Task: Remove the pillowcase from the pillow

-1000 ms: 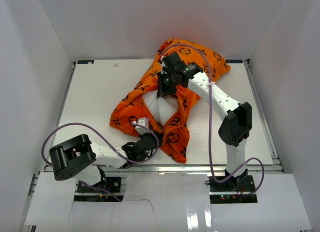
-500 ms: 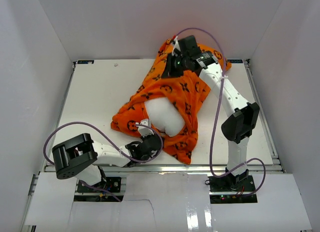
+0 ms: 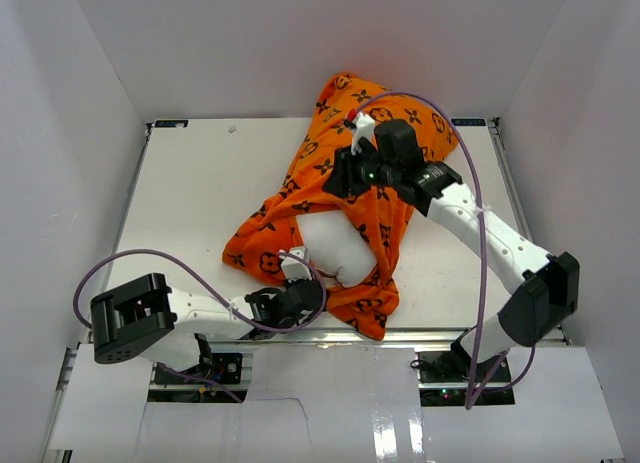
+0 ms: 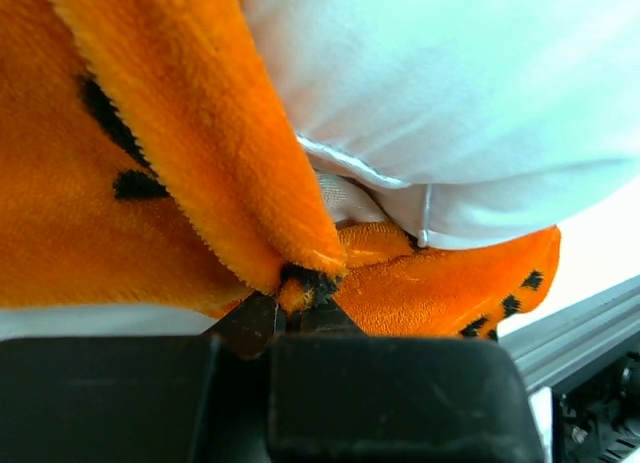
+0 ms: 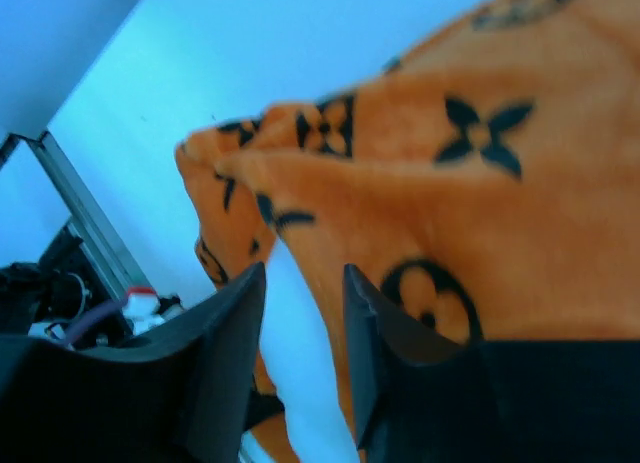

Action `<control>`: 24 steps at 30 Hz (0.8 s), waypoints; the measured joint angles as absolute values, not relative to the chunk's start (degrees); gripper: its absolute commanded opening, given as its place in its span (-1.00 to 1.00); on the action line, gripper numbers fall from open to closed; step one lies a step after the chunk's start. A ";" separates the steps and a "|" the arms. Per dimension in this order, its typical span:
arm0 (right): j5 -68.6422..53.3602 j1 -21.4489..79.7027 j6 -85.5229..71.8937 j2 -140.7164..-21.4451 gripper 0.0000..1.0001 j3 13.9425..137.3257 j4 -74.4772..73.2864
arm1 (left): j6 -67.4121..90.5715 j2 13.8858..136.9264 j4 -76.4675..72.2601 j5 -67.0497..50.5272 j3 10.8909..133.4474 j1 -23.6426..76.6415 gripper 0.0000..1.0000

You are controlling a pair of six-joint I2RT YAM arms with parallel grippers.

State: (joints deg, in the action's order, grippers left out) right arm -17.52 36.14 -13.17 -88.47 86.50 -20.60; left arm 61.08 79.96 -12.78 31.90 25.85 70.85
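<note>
**The pillowcase (image 3: 400, 118) is lying bunched over the far part of the pillow (image 3: 335, 248) on the table (image 3: 190, 203).**
The left gripper (image 4: 292, 308) is pinching its near hem; the right gripper (image 5: 303, 283) is hovering over the orange fabric, jaws apparently parted.

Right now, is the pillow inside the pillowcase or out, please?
Partly out: one white end of the pillow bulges from the pillowcase opening; orange fabric covers the rest.

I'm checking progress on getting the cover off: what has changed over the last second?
The right gripper lifted higher over the pillowcase; its jaws now stand apart with nothing between them. About as much of the white pillow lies bare as before. The left gripper stays shut on the near orange edge.
</note>
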 measured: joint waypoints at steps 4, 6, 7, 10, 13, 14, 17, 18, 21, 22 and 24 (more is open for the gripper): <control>-13.65 35.88 -10.94 -79.18 0.35 74.70 -21.78 | 60.90 77.78 -10.66 31.83 25.87 70.70 -1.00; -11.66 35.86 -9.87 -73.43 0.39 70.22 -21.93 | 60.86 77.17 -9.89 31.86 25.87 70.61 -1.00; -10.81 36.25 -9.54 -70.76 0.39 68.53 -22.06 | 60.84 76.88 -9.56 31.83 25.87 70.63 -1.00; -8.40 39.20 -8.56 -62.02 0.39 61.89 -21.08 | 60.93 76.40 -9.23 31.62 25.87 70.61 -1.00; -6.44 43.00 -8.51 -55.42 0.41 53.80 -19.40 | 61.28 76.55 -9.32 31.42 25.87 70.61 -1.00; -6.02 44.14 -8.56 -54.28 0.42 51.66 -19.16 | 61.41 76.71 -9.43 31.35 25.87 70.61 -1.00; -3.81 48.82 -9.13 -53.36 0.64 45.78 -17.43 | 61.69 77.38 -9.80 31.05 25.89 70.57 -1.00; -1.56 51.33 -9.52 -53.74 0.67 44.21 -16.60 | 61.78 77.45 -9.89 30.94 25.89 70.57 -1.00; 6.04 58.22 -10.83 -55.09 0.68 40.64 -14.92 | 61.98 77.43 -10.00 30.85 25.87 70.59 -1.00; 8.12 59.88 -11.29 -55.59 0.68 39.88 -14.52 | 62.06 77.43 -10.02 30.85 25.87 70.59 -1.00; 13.56 62.63 -12.01 -57.34 0.69 38.92 -13.39 | 62.39 77.43 -10.11 30.87 25.87 70.61 -1.00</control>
